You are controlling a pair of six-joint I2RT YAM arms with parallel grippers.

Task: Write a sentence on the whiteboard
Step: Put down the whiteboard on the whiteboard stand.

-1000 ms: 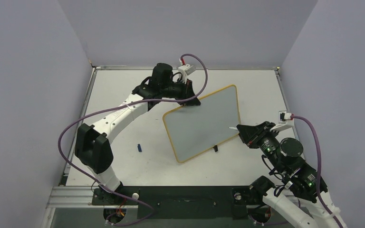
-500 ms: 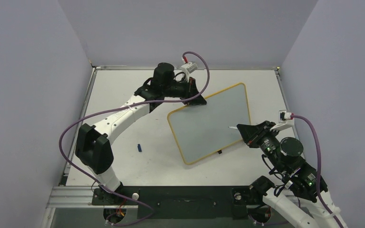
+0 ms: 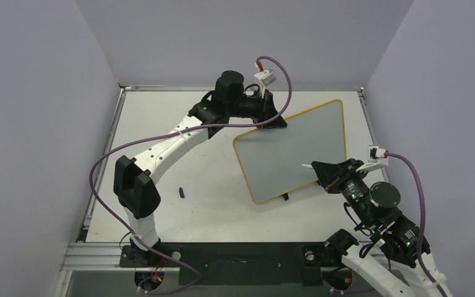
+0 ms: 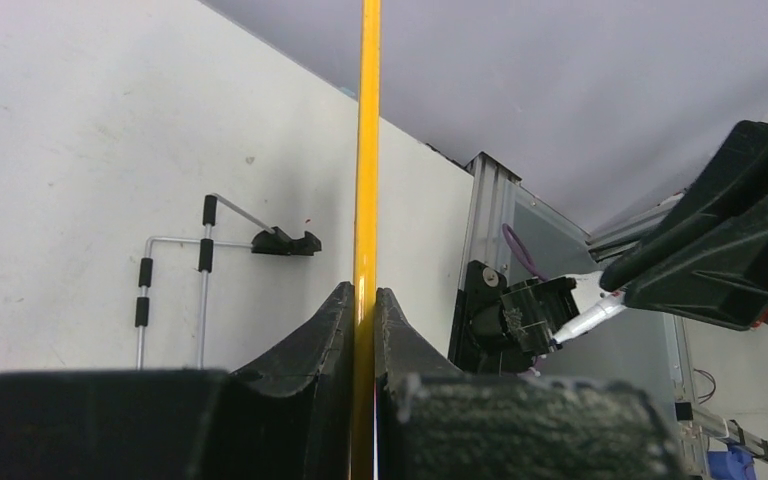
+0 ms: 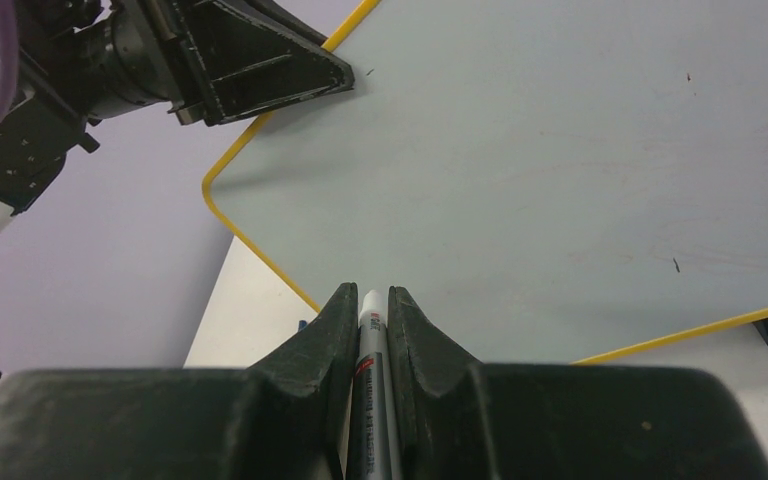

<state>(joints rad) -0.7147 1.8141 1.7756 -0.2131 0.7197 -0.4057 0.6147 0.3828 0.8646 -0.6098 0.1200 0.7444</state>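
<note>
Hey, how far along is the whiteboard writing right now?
Done: the left gripper is clamped on the yellow frame of the whiteboard, and the right gripper grips a marker. In hand: the marker points at the board's face. Left: the whole sentence, since the board shows no writing.

One whiteboard [image 3: 290, 151], yellow-framed. One marker [image 5: 370, 400]. One small blue cap [image 3: 182, 192] on the one desk [image 3: 161, 111]. Two arms: left arm [image 3: 161, 148], right arm [image 3: 377, 210]. Two end effectors: left end effector [image 4: 362, 300], right end effector [image 5: 370, 295]. Two purple cables [image 3: 96, 170], one per arm. One black foot [image 3: 285, 197] showing under the board.
</note>
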